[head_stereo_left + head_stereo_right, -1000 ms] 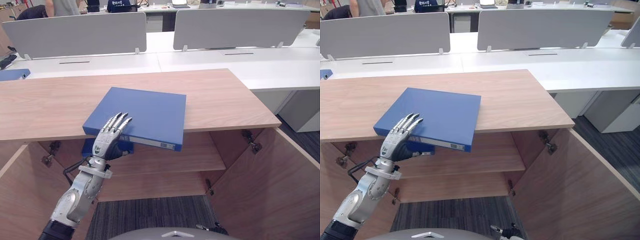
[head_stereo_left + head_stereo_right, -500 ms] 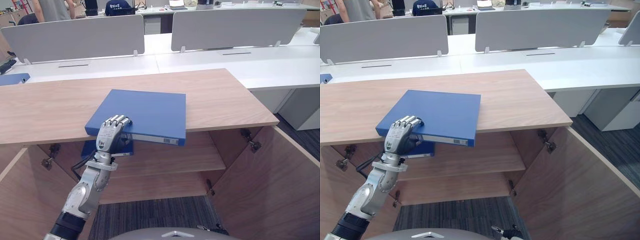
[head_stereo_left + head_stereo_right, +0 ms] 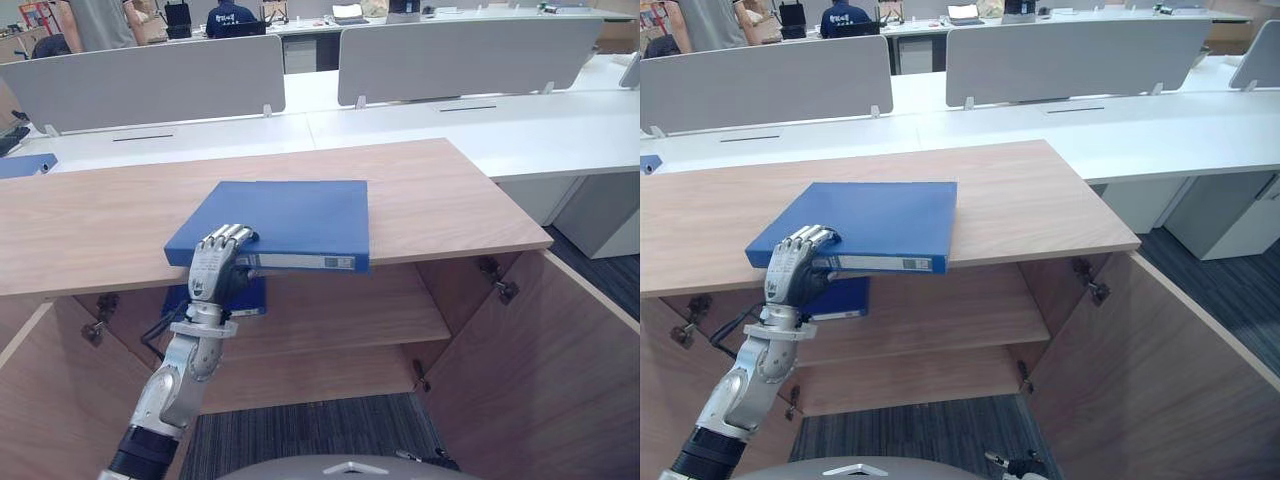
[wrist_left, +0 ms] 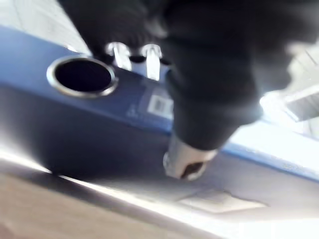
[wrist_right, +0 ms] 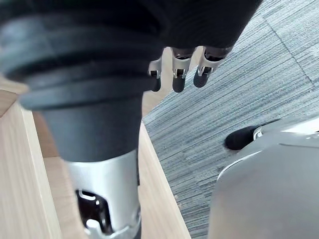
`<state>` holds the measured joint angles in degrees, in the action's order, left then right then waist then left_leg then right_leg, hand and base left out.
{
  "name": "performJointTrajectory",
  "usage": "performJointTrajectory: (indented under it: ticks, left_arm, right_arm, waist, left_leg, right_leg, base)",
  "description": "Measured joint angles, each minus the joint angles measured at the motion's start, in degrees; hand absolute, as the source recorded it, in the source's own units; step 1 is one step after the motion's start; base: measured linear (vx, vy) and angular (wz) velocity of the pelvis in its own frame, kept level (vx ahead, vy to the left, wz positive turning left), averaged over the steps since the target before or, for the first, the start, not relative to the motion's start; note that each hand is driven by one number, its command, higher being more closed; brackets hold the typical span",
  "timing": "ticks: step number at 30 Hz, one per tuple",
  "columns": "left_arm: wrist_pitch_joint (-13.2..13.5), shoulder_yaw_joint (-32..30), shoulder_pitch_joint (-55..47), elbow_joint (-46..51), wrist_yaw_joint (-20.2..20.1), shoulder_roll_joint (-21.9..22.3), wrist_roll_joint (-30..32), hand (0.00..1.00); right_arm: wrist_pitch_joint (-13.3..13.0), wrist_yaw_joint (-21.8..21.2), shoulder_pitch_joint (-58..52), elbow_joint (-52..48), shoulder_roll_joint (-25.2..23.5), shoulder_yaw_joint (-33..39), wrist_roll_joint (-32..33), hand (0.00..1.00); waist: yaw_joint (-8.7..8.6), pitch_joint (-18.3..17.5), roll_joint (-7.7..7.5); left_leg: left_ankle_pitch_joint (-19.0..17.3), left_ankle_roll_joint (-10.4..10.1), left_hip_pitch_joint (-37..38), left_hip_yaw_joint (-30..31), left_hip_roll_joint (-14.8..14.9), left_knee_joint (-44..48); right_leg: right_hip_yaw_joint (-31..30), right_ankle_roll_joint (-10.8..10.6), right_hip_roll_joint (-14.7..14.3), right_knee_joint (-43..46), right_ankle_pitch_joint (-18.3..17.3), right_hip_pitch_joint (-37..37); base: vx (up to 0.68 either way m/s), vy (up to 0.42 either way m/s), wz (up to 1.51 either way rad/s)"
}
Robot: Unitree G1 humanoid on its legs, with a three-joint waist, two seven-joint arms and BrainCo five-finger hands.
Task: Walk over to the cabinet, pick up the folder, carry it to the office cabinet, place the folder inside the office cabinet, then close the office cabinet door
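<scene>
Our left hand (image 3: 212, 268) clasps the near-left corner of the flat blue plastic folder (image 3: 290, 212) — fingers curled over it. Its spine runs left-right, overhanging the near edge of the pale wooden cabinet top (image 3: 450, 200); our right hand (image 5: 178, 74) hangs slack, farther off.

Nothing here is readable to me. The flat blue folder (image 3: 285, 212), clasped at its near edge by the fingers (image 3: 226, 239) of my left hand (image 3: 207, 272), carries a small white label (image 3: 335, 262) on its spine. In my left wrist view that label sits near a round metal-rimmed hole (image 4: 82, 76) and shows dark barcode-like marks, too blurred to make out any letter or number.
</scene>
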<state>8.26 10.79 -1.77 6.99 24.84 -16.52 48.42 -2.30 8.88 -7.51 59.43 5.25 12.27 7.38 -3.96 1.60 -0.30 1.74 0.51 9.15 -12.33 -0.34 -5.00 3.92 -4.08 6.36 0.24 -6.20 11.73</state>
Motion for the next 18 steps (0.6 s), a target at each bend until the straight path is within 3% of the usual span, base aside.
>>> performJointTrajectory:
  ticks: [5,18]
  left_arm:
    - [0.56,-4.03,-3.71,4.93,1.67,4.18,-7.11,1.0]
    - [-0.29,-6.56,-6.77,17.51,5.39,9.77,-14.64,1.0]
  right_arm:
    - [-0.32,0.33,-0.02,-0.63,-0.21,-1.01,1.44,0.0]
    - [-3.37,0.9,-1.43,-12.49,-3.61,-5.5,2.49,0.0]
  waist:
    - [0.31,-0.06,-0.35]
    - [0.63,-0.43,-1.42]
  left_leg:
    - [-0.02,0.03,0.0,-0.02,0.02,0.0]
    - [0.28,0.39,-0.9,-1.65,0.25,0.02]
  right_leg:
    - [0.01,-0.25,0.01,0.0,0.15,0.0]
    - [-1.97,-0.63,-0.05,3.03,0.36,-2.91]
  base:
    - [0.0,0.0,0.0]
    - [-0.03,-0.009,-0.07]
